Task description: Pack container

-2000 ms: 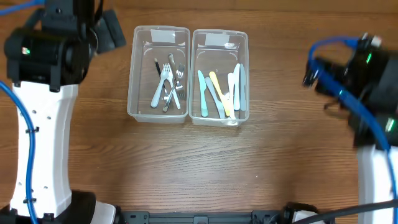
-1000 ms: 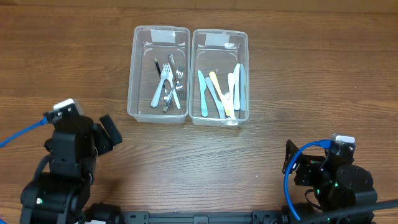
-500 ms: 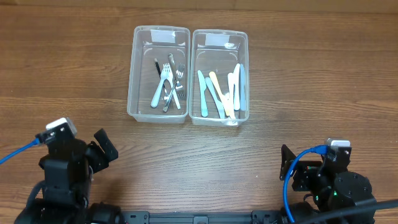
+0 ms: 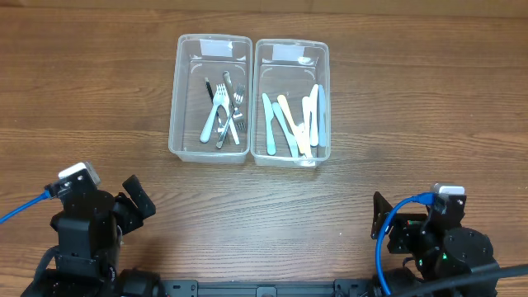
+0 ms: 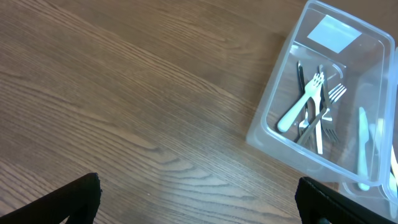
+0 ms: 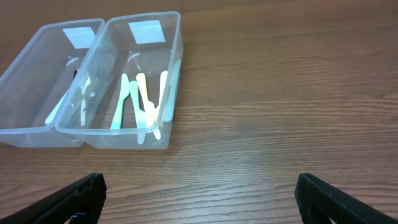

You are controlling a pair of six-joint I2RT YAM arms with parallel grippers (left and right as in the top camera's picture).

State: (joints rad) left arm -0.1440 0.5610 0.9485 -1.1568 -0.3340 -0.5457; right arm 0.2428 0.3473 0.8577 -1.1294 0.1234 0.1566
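Two clear plastic containers stand side by side at the table's far middle. The left container (image 4: 176, 124) holds several forks (image 4: 223, 114); it also shows in the left wrist view (image 5: 273, 118). The right container (image 4: 323, 99) holds several pastel knives (image 4: 293, 124); it also shows in the right wrist view (image 6: 171, 68). My left gripper (image 5: 198, 202) is open and empty over bare wood at the front left (image 4: 132, 202). My right gripper (image 6: 199, 196) is open and empty at the front right (image 4: 381, 219).
The wooden table (image 4: 371, 165) stretches around the containers. Both arm bases sit at the front edge, the left one (image 4: 82, 231) and the right one (image 4: 445, 239), with blue cables beside them.
Both arms have swung down from beside the containers to the table's front corners. In the last half second the left arm settled slightly; the right stayed still.
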